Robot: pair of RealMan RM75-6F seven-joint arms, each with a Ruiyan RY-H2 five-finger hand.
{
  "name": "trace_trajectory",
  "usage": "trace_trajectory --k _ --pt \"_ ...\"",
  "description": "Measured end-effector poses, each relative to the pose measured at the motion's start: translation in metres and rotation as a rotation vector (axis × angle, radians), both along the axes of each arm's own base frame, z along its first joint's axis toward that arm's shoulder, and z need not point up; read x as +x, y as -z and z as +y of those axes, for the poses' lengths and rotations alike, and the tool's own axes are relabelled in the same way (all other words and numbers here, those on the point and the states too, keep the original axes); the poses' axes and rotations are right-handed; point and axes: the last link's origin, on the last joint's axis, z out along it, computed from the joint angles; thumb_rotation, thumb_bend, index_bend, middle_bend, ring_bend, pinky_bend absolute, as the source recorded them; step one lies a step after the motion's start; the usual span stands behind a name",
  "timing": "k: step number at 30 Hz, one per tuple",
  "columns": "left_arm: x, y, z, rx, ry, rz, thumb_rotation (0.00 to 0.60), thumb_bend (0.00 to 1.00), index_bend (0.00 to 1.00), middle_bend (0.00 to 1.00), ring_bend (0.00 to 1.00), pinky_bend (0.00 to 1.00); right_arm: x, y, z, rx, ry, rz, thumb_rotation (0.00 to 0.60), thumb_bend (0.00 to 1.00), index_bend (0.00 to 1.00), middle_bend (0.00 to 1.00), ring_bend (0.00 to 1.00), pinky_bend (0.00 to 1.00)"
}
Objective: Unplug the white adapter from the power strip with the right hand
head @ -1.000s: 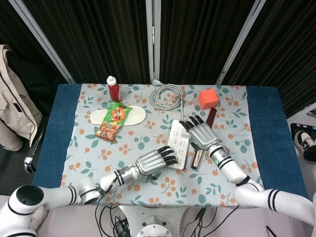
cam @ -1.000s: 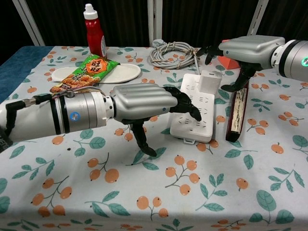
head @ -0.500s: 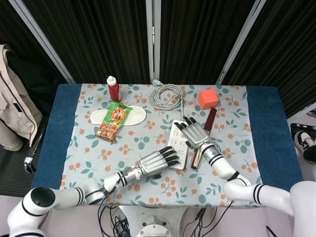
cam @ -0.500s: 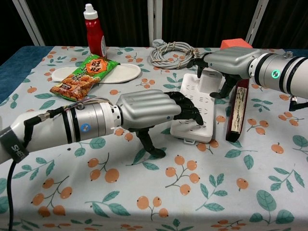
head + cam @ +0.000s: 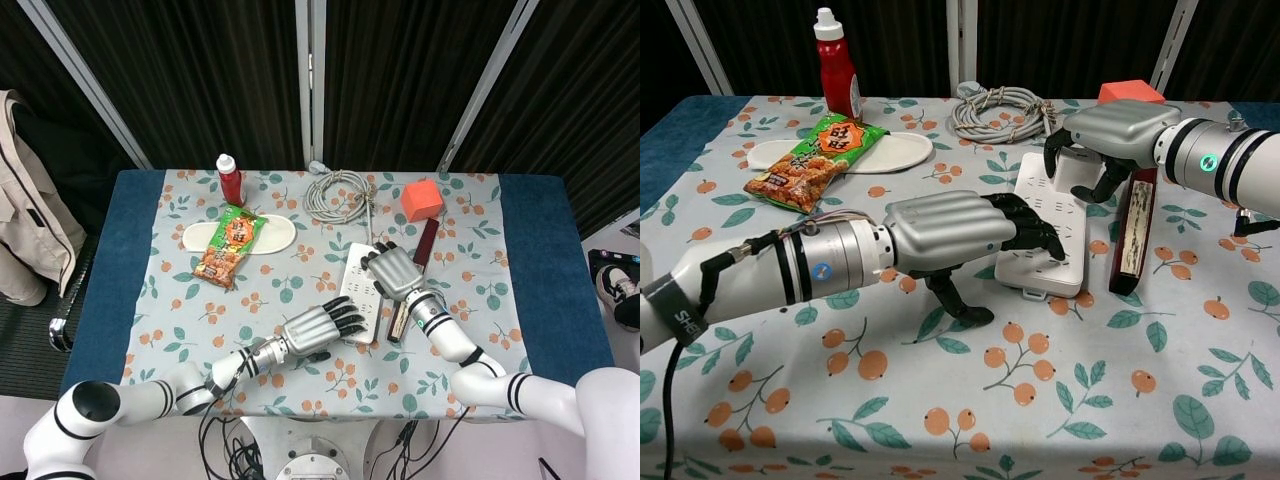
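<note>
The power strip (image 5: 1048, 222) is lying near the middle of the table (image 5: 540, 260), running lengthwise from the near edge toward the far edge, and the white adapter (image 5: 1077, 166) is sitting plugged into its far end. The right hand (image 5: 1110, 135) is arching directly over that adapter, its dark fingers (image 5: 1056, 146) curling down around the adapter's sides, with a thumb reaching down on the side toward the right edge; the fingers are wrapping close against the white body, though from the chest view it is hard to tell how firmly they are pressing. In the head view the right hand (image 5: 394, 270) is covering the far end of the strip so that the adapter is almost wholly hidden beneath it. The left hand (image 5: 960, 232) is resting on the near end of the strip, its fingertips (image 5: 1040, 238) pressing flat on the socket face and its thumb reaching down to the cloth beside the strip's left side; it is holding nothing. Just beside the strip, toward the right edge, a dark narrow box (image 5: 1135, 233) is lying alongside it. Toward the far edge a coiled grey cable (image 5: 338, 194) and an orange block (image 5: 422, 199) are sitting, and nearer the far left corner a red bottle (image 5: 229, 178) is standing behind a snack packet (image 5: 229, 243) that is lying on a white plate (image 5: 278, 233).
</note>
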Motion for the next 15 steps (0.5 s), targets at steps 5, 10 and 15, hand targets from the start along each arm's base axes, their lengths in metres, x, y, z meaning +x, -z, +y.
trace_trajectory --k 5,10,15 --pt "-0.002 0.0 0.002 -0.018 -0.022 -0.005 0.6 0.03 0.16 0.13 0.07 0.06 -0.0027 0.0018 0.0004 0.002 0.0 -0.003 0.6 0.45 0.61 0.49 0.32 0.33" --pt "-0.0029 -0.0011 0.0041 -0.022 -0.035 -0.01 0.6 0.03 0.16 0.13 0.07 0.06 -0.0041 0.0012 0.0004 -0.003 -0.003 -0.021 0.6 0.54 0.73 0.57 0.39 0.37" --pt "-0.0042 -0.0008 0.0051 -0.03 -0.051 -0.011 0.6 0.03 0.16 0.13 0.07 0.06 -0.006 0.0005 0.0017 -0.002 -0.008 -0.04 0.6 0.58 0.81 0.61 0.44 0.4"
